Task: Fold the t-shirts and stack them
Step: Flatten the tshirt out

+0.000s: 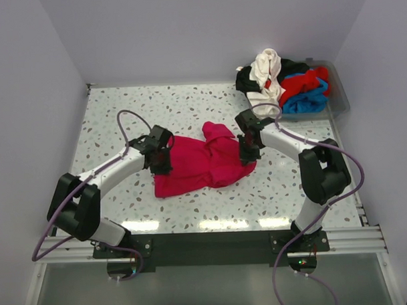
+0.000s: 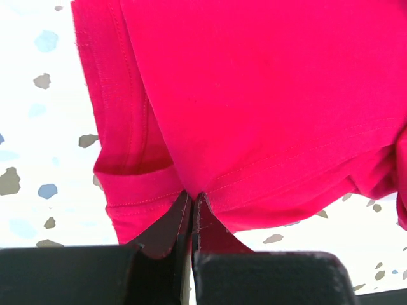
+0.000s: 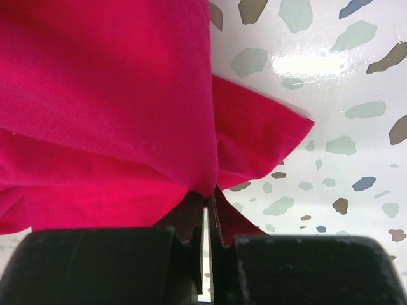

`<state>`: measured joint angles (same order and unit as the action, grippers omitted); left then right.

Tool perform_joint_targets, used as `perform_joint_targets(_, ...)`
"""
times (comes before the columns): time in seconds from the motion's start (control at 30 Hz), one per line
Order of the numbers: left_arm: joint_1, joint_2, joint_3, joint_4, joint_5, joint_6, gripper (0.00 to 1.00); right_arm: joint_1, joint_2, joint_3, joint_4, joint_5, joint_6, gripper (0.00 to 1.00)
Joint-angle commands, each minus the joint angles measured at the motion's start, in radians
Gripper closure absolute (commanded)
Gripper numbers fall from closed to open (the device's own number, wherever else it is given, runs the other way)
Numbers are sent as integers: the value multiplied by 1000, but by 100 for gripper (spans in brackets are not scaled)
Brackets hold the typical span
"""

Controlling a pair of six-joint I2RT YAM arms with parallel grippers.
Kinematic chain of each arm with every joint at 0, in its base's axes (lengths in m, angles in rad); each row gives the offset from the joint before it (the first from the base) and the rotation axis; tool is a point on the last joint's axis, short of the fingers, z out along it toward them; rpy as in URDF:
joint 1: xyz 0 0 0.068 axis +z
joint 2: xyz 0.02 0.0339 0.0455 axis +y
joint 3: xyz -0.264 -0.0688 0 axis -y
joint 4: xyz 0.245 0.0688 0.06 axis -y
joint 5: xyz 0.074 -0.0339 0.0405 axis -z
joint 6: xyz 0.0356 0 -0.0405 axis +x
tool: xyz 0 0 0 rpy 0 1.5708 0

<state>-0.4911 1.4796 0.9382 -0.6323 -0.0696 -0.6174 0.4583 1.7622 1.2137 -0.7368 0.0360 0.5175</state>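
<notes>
You're looking at a white table [image 1: 188, 106] speckled with grey, blue and brown flecks, boxed in by plain pale walls [image 1: 186, 32] on three sides. A strip of glare [image 1: 213, 224] runs along its near edge.

In the far right corner there's a clear grey plastic bin [image 1: 342, 102] with a tangle of shirts heaped at it. The cream-white shirt [image 1: 266, 73] is on top, with the black shirt [image 1: 244, 79] just left of it. The red shirt [image 1: 301, 81] lies to the right, and the blue shirt [image 1: 309, 103] is under the red. From above you can't tell how much of the heap sits inside the bin and how much spills over its rim.

Mid-table lies the crimson-pink shirt [image 1: 204, 167], rumpled, with one part bunched toward the far side. Your left gripper [image 1: 160, 161] is clamped on its left edge, and the wrist view shows the tips pinched tight on a stitched hem. Your right gripper [image 1: 248, 149] is clenched on the right edge, with cloth nipped between the tips. A folded corner rests on the table just beside it.
</notes>
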Motion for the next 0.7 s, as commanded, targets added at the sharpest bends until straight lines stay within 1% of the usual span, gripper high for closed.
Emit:
perform_joint_targets(0.0,19,-41,59,-59,-36,-5,99,-13,0,7,-15,25,10,100)
perform_joint_targets(0.23,130,-77,111,-102,-29,53,98,-64,-41,17,-72,90,-17,100)
perform_joint_targets(0.47,203,-73,128,-107,-36,103,97,-104,-82,10,-131,157,-43,100)
perform_joint_targets(0.53,209,-59,143,-109,-58,116,96,-110,-86,-2,-139,166,-43,100)
perform_joint_targets(0.63,210,-38,160,-95,-41,127,91,-109,-92,-17,-133,165,-39,100)
perform_joint_targets(0.67,210,-35,163,-90,-30,127,87,-110,-89,-17,-130,157,-39,100)
